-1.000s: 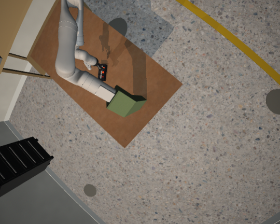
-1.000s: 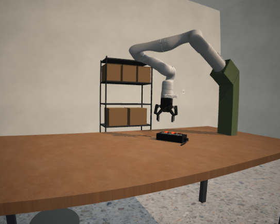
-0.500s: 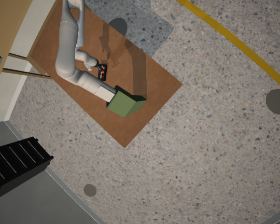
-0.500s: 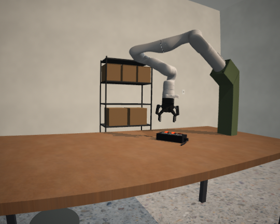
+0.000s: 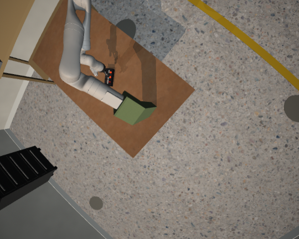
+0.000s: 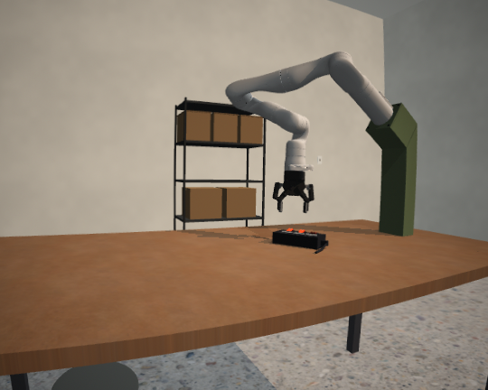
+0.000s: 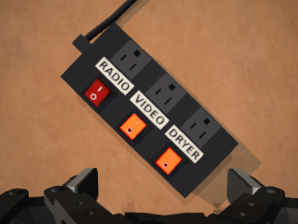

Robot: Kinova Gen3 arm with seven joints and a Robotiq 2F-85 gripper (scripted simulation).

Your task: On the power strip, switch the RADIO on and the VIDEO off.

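Observation:
The black power strip [image 7: 149, 119] [image 6: 300, 238] [image 5: 109, 78] lies flat and face up on the brown table [image 6: 164, 271] [image 5: 128, 138]. In the wrist view it runs diagonally, with its cord stub at the upper left. The RADIO switch [image 7: 97, 92] is dark red and unlit. The VIDEO switch [image 7: 133, 125] and the DRYER switch [image 7: 168, 160] glow bright orange. My gripper [image 7: 162, 183] [image 6: 293, 208] is open and empty. It hangs a short way above the strip, pointing down and touching nothing. In the top view the arm mostly hides it.
The green pedestal [image 6: 397, 171] [image 5: 134, 110] that carries the arm stands on the table to the right of the strip. A black metal rack [image 6: 205, 106] with cardboard boxes stands behind the table by the wall.

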